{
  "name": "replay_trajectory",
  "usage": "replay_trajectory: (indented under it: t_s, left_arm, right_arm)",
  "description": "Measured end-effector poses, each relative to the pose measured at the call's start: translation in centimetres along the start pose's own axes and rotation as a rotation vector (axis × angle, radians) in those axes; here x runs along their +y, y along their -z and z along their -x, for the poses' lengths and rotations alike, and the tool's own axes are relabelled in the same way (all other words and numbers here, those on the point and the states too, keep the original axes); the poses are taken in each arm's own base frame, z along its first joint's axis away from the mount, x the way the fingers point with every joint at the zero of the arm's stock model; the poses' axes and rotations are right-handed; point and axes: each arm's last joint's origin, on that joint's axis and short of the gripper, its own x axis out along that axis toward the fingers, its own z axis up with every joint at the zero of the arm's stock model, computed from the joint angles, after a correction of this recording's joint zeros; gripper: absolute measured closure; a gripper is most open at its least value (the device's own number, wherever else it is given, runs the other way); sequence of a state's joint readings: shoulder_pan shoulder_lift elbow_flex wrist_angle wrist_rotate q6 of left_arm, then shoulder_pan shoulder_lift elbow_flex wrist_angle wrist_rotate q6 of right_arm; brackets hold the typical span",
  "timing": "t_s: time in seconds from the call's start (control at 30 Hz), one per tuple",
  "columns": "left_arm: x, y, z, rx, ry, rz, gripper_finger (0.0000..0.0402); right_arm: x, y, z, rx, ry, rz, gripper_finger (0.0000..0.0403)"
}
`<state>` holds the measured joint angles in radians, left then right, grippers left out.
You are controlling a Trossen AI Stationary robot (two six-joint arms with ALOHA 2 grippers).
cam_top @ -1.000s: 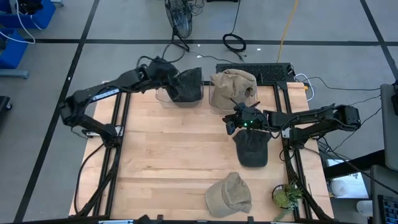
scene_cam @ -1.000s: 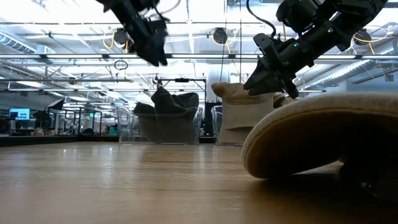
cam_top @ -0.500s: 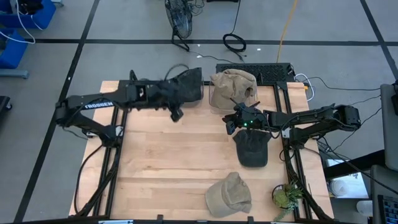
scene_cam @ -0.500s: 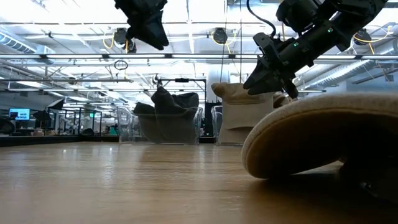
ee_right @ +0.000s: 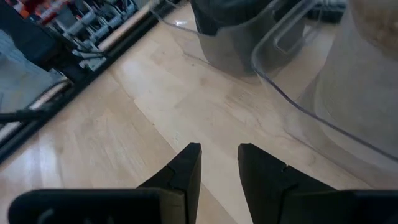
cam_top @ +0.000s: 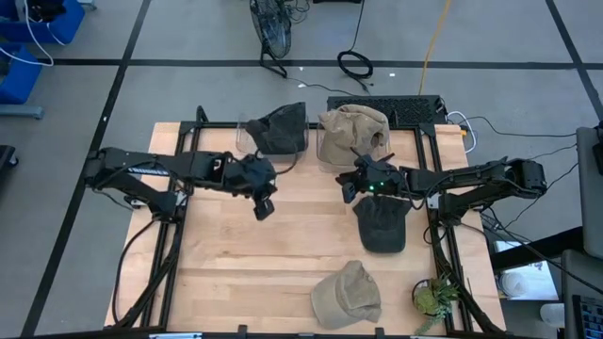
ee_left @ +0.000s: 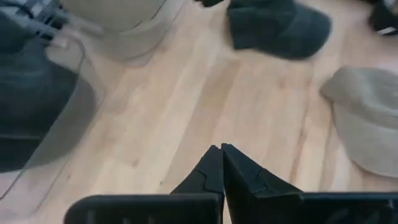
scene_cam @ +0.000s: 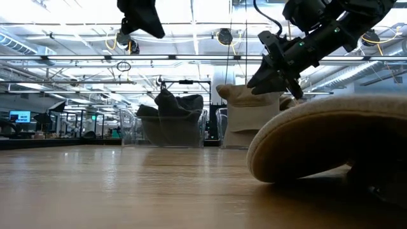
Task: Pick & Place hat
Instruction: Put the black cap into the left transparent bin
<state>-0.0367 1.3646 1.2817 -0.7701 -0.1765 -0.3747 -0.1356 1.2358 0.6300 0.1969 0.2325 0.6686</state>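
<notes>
A: Wood table (cam_top: 245, 254) sits on a grey floor w/ cables behind it. You've got two clear bins at the far edge: left bin (cam_top: 252, 141) holds a dark hat (cam_top: 283, 127), right bin (cam_top: 332, 149) holds a tan hat (cam_top: 353, 127). Both hats stick up above the bin walls.

B: What's loose on the table?

A: Another dark hat (cam_top: 381, 224) lies flat near the right edge, and another tan hat (cam_top: 347, 295) sits near the front edge, right of centre. Small green plant (cam_top: 435, 296) is at the front right corner, on the wood.

B: Where are your grippers?

A: Your left gripper (cam_top: 263, 207) is over bare wood, just in front of the dark hat's bin, fingers (ee_left: 214, 171) pressed together, nothing between them. Your right gripper (cam_top: 350, 191) hangs just in front of the tan hat's bin, beside the far edge of the loose dark hat. Its fingers (ee_right: 186, 168) stand a bit apart, w/ only bare table showing between them.

B: Room to move?

A: Left half and centre of the table are bare wood. Right side is tighter: the loose dark hat, the right arm and the bins sit close together.
</notes>
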Motion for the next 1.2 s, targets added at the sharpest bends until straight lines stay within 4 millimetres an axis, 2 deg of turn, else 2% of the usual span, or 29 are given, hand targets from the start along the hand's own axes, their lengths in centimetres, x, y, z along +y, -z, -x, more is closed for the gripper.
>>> replay_trajectory:
  t_s: [0.1, 0.37, 0.47, 0.57, 0.67, 0.8, 0.87, 1.0, 1.2]
  left_arm:
    - [-0.5, 0.9, -0.5, -0.016, 0.026, -0.015, 0.0395]
    - [-0.1, 5.8, -3.8, 0.013, 0.155, 0.011, 0.0398]
    - [0.2, 7.2, -4.3, 0.009, 0.202, 0.02, 0.0397]
    - [0.6, 8.4, -4.1, 0.033, 0.222, 0.022, 0.0397]
    - [0.7, 9.1, -3.3, 0.016, 0.252, 0.005, 0.0398]
    - [1.0, 9.9, -2.0, -0.028, 0.264, -0.051, 0.0392]
    - [1.3, 10.2, -1.4, -0.048, 0.265, -0.083, 0.0396]
    - [2.2, 10.5, -0.5, -0.09, 0.259, -0.111, 0.0394]
    - [3.4, 10.4, 0.5, -0.125, 0.254, -0.135, 0.0398]
  right_arm:
    - [0.2, -0.3, 0.0, -0.029, -0.022, -0.008, 0.031]
    - [0.8, -1.0, 0.1, -0.101, -0.078, -0.031, 0.031]
    - [0.9, -1.2, 0.1, -0.124, -0.095, -0.037, 0.031]
    - [1.1, -1.5, 0.2, -0.152, -0.115, -0.059, 0.031]
    - [1.9, -2.6, 0.5, -0.259, -0.206, -0.099, 0.031]
    - [3.5, -3.8, 1.5, -0.413, -0.345, -0.092, 0.0312]
    - [4.9, -4.6, 1.8, -0.455, -0.357, -0.058, 0.0318]
    - [7.7, -6.2, 1.9, -0.406, -0.276, 0.073, 0.0337]
    - [10.8, -8.1, 0.8, -0.195, -0.128, 0.204, 0.0355]
